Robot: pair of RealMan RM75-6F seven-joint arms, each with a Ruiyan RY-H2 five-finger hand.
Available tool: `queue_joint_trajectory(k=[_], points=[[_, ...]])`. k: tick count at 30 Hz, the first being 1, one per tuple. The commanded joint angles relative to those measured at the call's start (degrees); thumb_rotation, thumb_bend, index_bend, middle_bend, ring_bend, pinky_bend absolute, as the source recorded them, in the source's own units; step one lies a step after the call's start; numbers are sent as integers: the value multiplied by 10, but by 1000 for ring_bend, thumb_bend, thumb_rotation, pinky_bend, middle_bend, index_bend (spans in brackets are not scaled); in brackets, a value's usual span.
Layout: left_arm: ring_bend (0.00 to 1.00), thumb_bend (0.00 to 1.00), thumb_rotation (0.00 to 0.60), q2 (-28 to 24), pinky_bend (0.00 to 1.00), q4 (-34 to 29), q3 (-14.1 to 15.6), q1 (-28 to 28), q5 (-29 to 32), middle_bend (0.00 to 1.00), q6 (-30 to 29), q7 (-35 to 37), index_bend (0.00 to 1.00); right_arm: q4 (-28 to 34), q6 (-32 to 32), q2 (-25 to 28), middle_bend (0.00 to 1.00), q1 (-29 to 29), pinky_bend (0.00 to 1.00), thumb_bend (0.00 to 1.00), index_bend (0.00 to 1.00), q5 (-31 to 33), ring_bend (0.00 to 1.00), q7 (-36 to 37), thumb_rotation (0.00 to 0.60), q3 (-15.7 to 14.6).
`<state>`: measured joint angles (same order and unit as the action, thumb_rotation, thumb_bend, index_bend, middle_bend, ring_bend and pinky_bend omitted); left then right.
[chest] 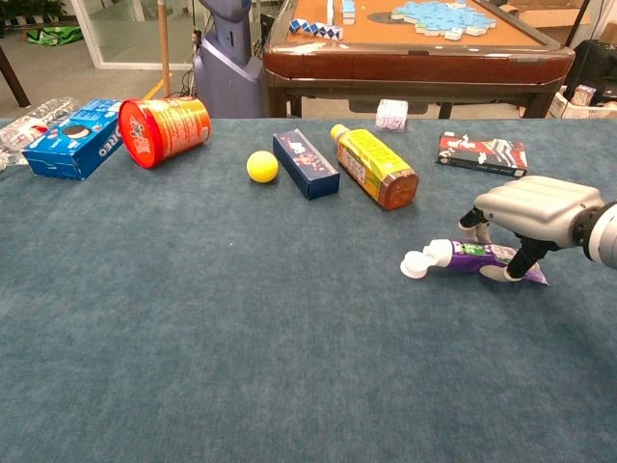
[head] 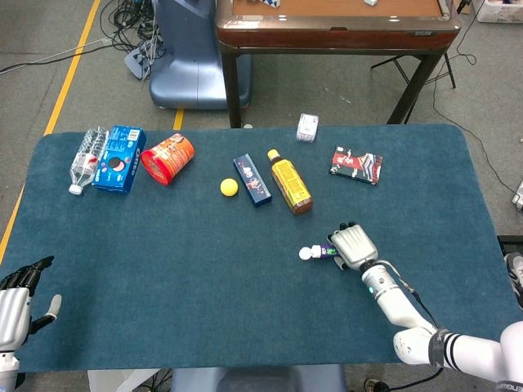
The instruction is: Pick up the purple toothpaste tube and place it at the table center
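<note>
The purple toothpaste tube (chest: 469, 256) lies flat on the blue table cloth right of the middle, white cap pointing left. My right hand (chest: 535, 204) hovers low over its tail end, palm down. The thumb (chest: 519, 265) touches the near side and the other fingers reach down behind the tube, which still rests on the cloth. In the head view the right hand (head: 353, 245) covers most of the tube (head: 317, 252), leaving the cap end showing. My left hand (head: 16, 304) hangs off the table's near left corner, fingers apart and holding nothing.
Along the far side lie a plastic bottle (head: 85, 159), a blue Oreo box (head: 119, 158), a red canister (head: 167, 158), a yellow ball (head: 229, 187), a dark blue box (head: 252, 180), an amber bottle (head: 291, 181), a dark packet (head: 356, 165) and a small white pack (head: 307, 127).
</note>
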<state>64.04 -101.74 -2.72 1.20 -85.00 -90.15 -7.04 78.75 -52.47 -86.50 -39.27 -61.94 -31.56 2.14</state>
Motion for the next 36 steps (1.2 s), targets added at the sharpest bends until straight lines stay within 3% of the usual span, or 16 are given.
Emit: queue_joint_trajectory(k=[1, 5, 11, 25, 32, 34, 36], points=[[203, 354, 600, 0, 213, 0, 0, 0, 0, 228, 0, 1, 144, -4, -2, -1, 558, 0, 316, 518, 581, -3, 333, 2, 600, 2], [203, 354, 600, -5, 213, -3, 1, 3, -3, 228, 7, -1, 144, -5, 5, 9, 642, -4, 374, 636, 688, -13, 418, 14, 600, 7], [203, 354, 600, -29, 214, -23, -5, 31, -11, 228, 45, -1, 144, 25, 32, 50, 714, -20, 426, 707, 793, -37, 504, 44, 600, 15], [215, 354, 600, -53, 279, -45, -49, 161, -9, 230, 192, -46, 84, 192, 161, 201, 789, -84, 467, 760, 877, -89, 588, 216, 600, 63], [287, 299, 599, -15, 363, -37, -76, 225, 32, 271, 252, -99, 80, 231, 200, 214, 811, -118, 484, 762, 896, -83, 616, 273, 600, 90], [318, 277, 565, 1, 393, -37, -82, 241, 54, 296, 266, -122, 89, 231, 208, 209, 816, -130, 487, 761, 901, -76, 623, 283, 600, 98], [373, 263, 462, 16, 442, -38, -87, 254, 75, 339, 277, -143, 108, 228, 211, 202, 821, -140, 487, 764, 906, -69, 629, 286, 600, 103]])
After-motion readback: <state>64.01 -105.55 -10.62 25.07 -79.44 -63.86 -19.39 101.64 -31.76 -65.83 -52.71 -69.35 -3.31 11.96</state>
